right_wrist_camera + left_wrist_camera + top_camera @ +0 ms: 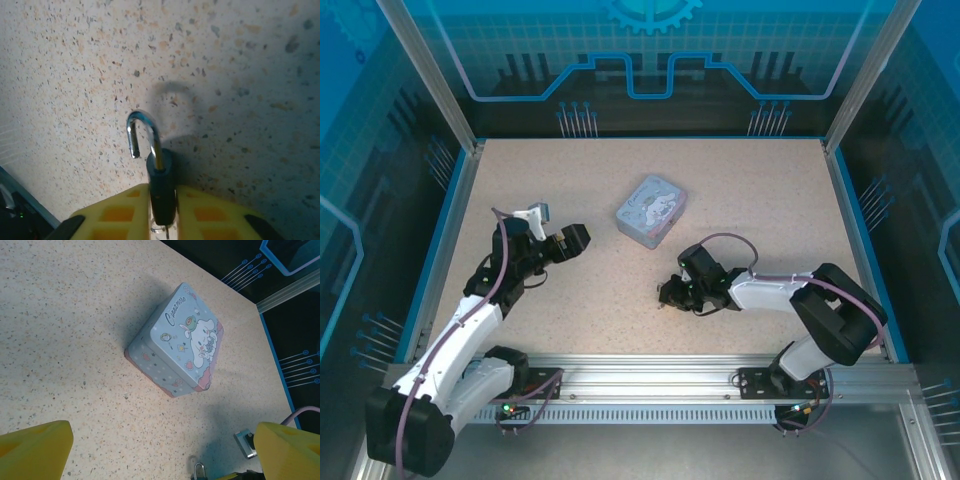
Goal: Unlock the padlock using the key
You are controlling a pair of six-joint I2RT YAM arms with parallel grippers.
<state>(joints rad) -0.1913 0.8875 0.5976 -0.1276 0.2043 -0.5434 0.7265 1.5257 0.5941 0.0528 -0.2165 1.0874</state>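
The padlock (161,187) sits low in the centre of the right wrist view, its teal body pinched between the yellow fingers of the right gripper (161,202). Its shackle (142,130) stands sprung, one leg free of the body, so the unlocking looks done to me. The left gripper (162,440) hangs spread wide and empty along the bottom of its own view, below the cartoon tin (177,337); the key I cannot pick out, and little seems left beyond letting go.

Small teal metal padlock (161,187), silver shackle sprung open toward 12 o'clock, upright in the right tool (163,196) at 6 o'clock.
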